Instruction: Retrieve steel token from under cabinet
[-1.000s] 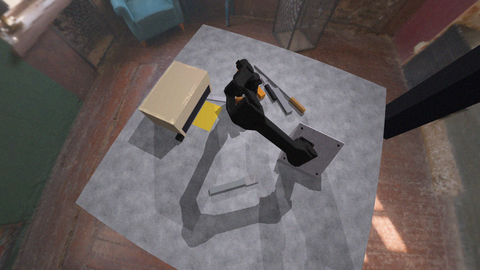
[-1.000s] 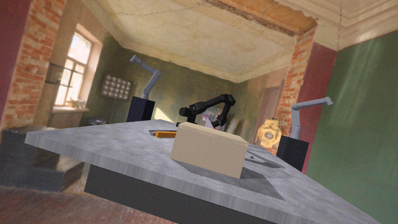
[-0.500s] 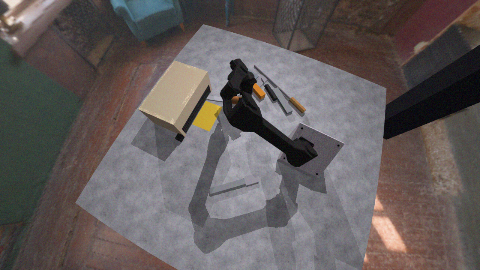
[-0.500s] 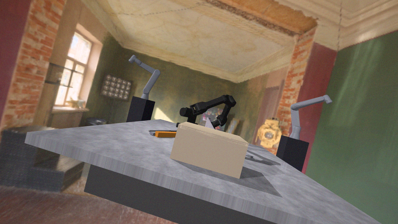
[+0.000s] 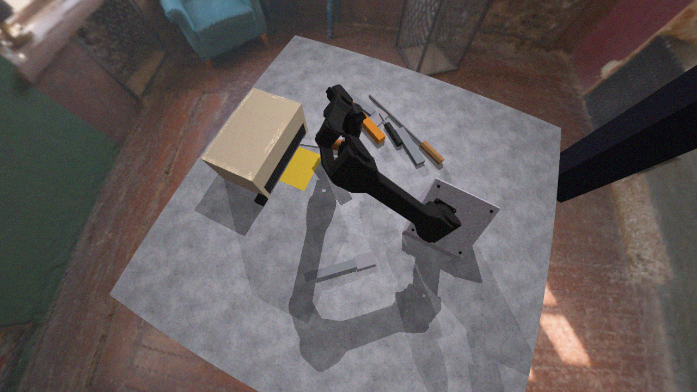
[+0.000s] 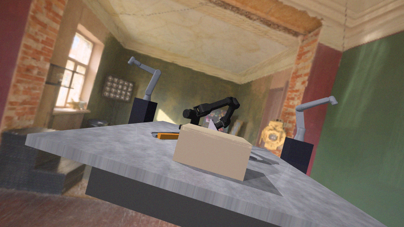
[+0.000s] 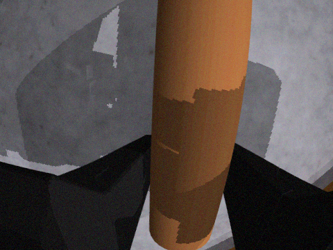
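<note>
My gripper (image 7: 188,147) is shut on a round wooden handle (image 7: 201,62) (image 5: 337,144), which runs between both fingers in the wrist view. In the top view the arm covers the fingers; a thin pale shaft (image 5: 308,143) runs from the handle to the cabinet's front edge near its far corner. I cannot tell whether its end is under the cabinet. The beige cabinet (image 5: 253,131) (image 6: 211,149) has dark vent slots (image 5: 286,158) along its front. The yellow marked area (image 5: 298,170) lies in front of them, beside the shaft. The steel token is not visible.
Behind the arm in the top view lie an orange block (image 5: 373,129), a black-handled tool (image 5: 392,134), a flat grey bar (image 5: 410,147) and a long rod with a wooden handle (image 5: 432,152). A grey stepped bar (image 5: 336,270) lies on the near side, partly in the arm's shadow.
</note>
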